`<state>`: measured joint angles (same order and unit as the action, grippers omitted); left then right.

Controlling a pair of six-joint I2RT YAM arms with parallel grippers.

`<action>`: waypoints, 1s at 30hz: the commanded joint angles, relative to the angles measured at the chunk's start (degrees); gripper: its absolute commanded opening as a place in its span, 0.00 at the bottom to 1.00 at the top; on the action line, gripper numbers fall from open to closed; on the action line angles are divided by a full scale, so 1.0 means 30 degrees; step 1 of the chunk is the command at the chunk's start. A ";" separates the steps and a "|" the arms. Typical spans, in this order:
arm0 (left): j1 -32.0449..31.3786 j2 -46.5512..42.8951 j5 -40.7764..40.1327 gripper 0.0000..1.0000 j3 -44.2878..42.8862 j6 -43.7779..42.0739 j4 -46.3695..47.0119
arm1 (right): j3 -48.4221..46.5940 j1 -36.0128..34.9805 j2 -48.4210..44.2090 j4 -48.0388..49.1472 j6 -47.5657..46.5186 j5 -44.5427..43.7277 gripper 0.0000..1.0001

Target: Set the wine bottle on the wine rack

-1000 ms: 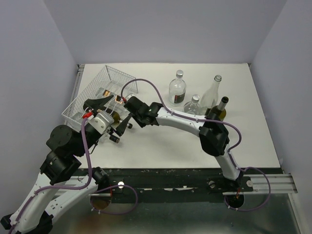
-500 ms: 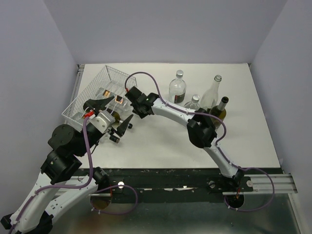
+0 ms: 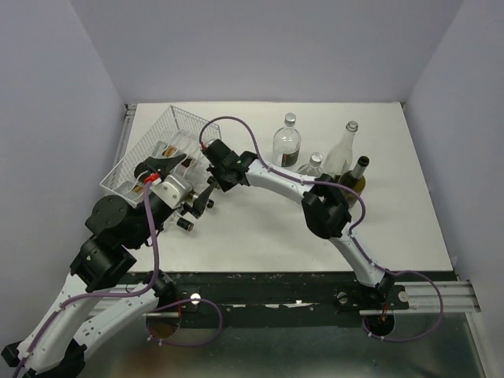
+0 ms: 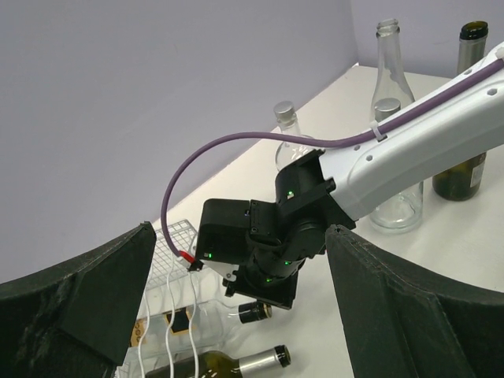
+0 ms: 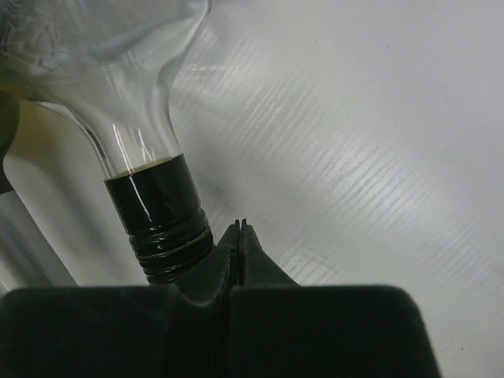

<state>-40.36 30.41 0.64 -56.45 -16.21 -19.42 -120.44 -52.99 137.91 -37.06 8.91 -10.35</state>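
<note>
White links (image 3: 277,183), black joints (image 3: 326,214), purple cables (image 3: 232,119) (two red connectors (image 4: 187,257)).

Wine rack (image 3: 189,122) occupies the far left corner of the desk (image 3: 260,228), long side along the left edge. 3 bottles lie in it side by side, necks toward the right edge: far lying bottle (image 4: 213,315) behind near lying bottle (image 4: 220,366). 4 bottles stand right of centre near the far edge: leftmost bottle (image 3: 287,146); middle bottle (image 3: 313,168) before it, rightward; rear bottle (image 3: 345,150) further right; front bottle (image 3: 356,181) just before that.
</note>
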 commanded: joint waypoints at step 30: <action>0.6591 0.9482 0.0486 0.99 -0.2451 0.6776 0.0499 | 0.4201 0.2576 -1.5786 -0.4050 0.1341 -0.0830 0.25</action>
<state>-28.84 52.23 -6.76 -60.88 -5.52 -16.80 -106.96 -46.24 96.68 -41.98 15.42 -16.82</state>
